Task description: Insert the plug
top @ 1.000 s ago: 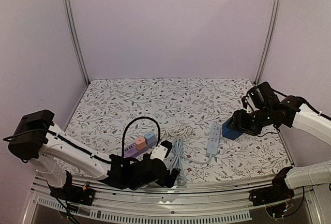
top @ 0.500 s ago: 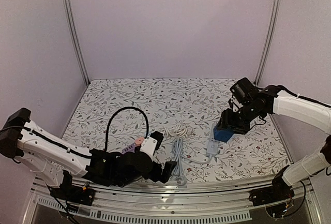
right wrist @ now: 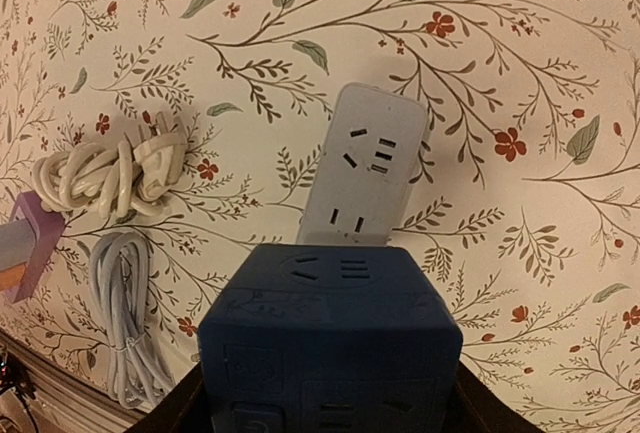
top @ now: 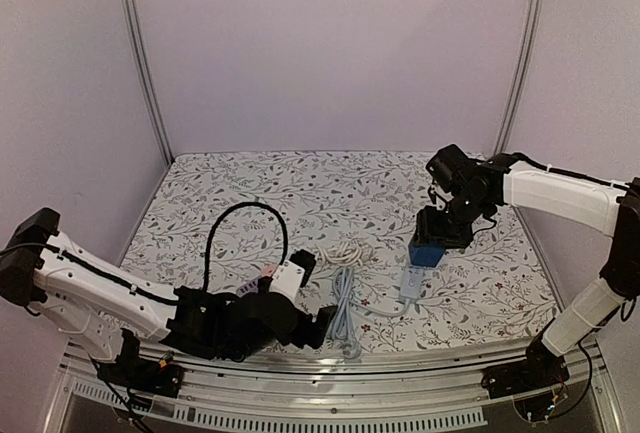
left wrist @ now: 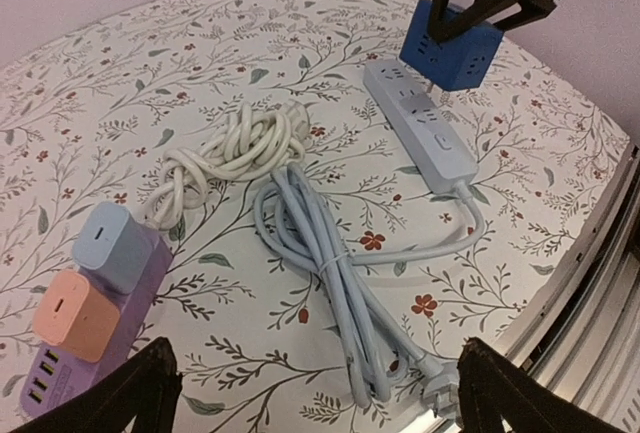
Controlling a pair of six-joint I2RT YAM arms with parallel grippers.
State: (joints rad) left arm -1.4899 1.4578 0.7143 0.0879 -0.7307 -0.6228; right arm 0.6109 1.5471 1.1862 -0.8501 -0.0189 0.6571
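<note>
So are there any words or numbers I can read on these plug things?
No word or number can be read anywhere.
blue cube: faint raised marks on its face, too blurred to read.
grey power strip: only socket holes, no writing to be seen.
purple strip: nothing readable.

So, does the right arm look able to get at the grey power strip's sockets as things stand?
Probably yes: the right hand holds the blue cube adapter above the far end of the power strip, whose sockets face up uncovered, with nothing between them.
</note>
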